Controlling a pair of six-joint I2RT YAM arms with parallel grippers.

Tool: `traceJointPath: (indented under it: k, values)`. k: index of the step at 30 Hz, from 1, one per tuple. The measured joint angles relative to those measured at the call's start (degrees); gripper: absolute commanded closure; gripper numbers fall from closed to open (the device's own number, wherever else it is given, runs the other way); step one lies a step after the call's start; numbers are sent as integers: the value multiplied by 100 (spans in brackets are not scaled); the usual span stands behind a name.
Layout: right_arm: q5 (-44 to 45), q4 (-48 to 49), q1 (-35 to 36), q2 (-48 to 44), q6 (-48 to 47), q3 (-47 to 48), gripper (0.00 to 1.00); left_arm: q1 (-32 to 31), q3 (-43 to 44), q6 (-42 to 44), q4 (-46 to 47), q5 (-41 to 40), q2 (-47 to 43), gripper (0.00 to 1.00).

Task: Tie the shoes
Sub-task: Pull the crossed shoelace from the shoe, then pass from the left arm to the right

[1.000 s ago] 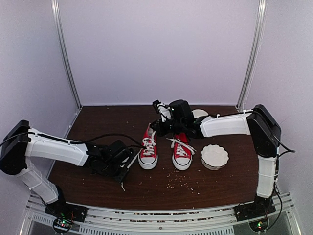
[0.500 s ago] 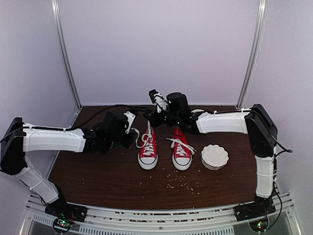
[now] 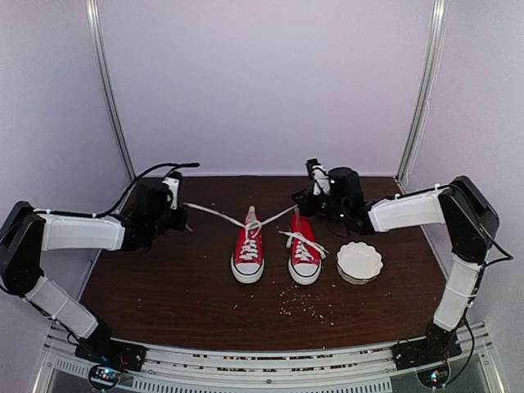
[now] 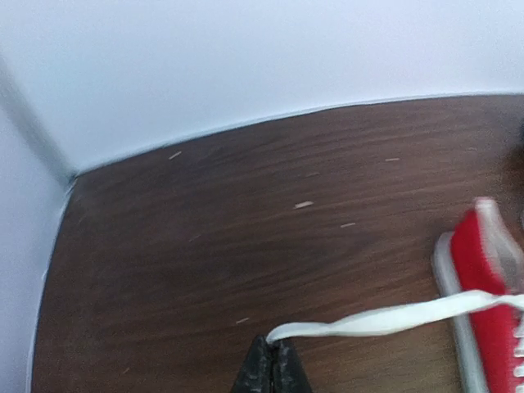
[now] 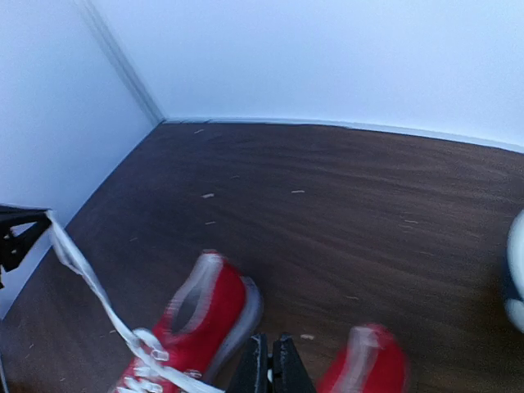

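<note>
White scalloped bowl (image 3: pixel 359 261) on brown table (image 3: pixel 164 286); crumbs (image 3: pixel 303 304) scattered.

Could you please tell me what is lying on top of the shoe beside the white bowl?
White laces tied in a bow lie across the top of that shoe. Its inside cannot be seen; the lacing covers it.

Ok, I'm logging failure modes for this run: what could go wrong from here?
1. The left gripper and right gripper pull the lace taut in opposite directions. Nothing holds the shoe down, so it may tip or slide.
2. The left gripper pinches only the lace's very end, which could slip free.
3. The right gripper sits close behind the second shoe and might knock it.
</note>
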Motion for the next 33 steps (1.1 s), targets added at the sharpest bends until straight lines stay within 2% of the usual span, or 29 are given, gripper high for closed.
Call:
traceJointPath:
  k: [3, 4, 10, 14, 19, 27, 31, 33]
  values:
    - [146, 317, -907, -728, 304, -1270, 100, 999, -977, -385, 149, -81, -555, 100]
    - [160, 446, -1233, -927, 439, -1655, 100, 1128, -1231, -487, 184, -72, -726, 100]
    - [-437, 1449, -1989, -962, 1349, -2968, 100, 1180, -2004, -870, 352, 170, -1467, 100]
    - [-782, 2188, -2321, -713, 1867, -3381, 100, 1250, -2218, -992, 402, 343, -1609, 100]
    - [-866, 2594, -2363, -715, 2122, -3510, 100, 1410, -2299, -1080, 450, 603, -1611, 100]
    - [-870, 2269, -2356, -953, 1932, -3373, 100, 1453, -2328, -1137, 505, 710, -1668, 100]
    - [-522, 1349, -1991, -977, 1366, -2730, 100, 1349, -2208, -1082, 507, 833, -1377, 100]
    - [-210, 717, -1550, -977, 968, -2133, 100, 1027, -1873, -1001, 444, 807, -898, 100]
